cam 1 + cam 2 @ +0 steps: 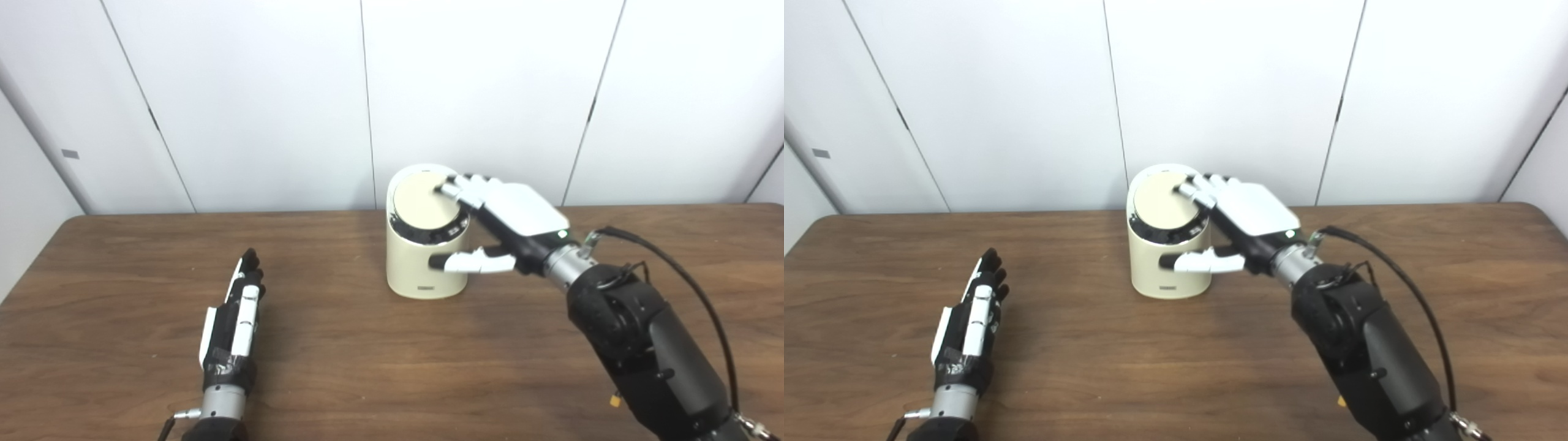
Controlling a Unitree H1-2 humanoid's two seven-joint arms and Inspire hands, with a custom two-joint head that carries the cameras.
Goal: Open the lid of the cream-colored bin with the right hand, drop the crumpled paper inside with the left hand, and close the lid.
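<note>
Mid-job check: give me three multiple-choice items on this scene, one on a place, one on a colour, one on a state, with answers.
1. Where do the right hand's fingers rest?
A. on the bin's lid
B. flat on the table
C. on the left hand

2. What colour is the bin's body?
A. red
B. cream
C. blue

3. What state is the lid in?
A. removed
B. standing fully upright
C. down on the bin

Answers: 1 A, fingertips lie on the lid's right edge, thumb beside the body. 2 B, cream body under a dark rim band. 3 C, the lid covers the bin's top.
</note>
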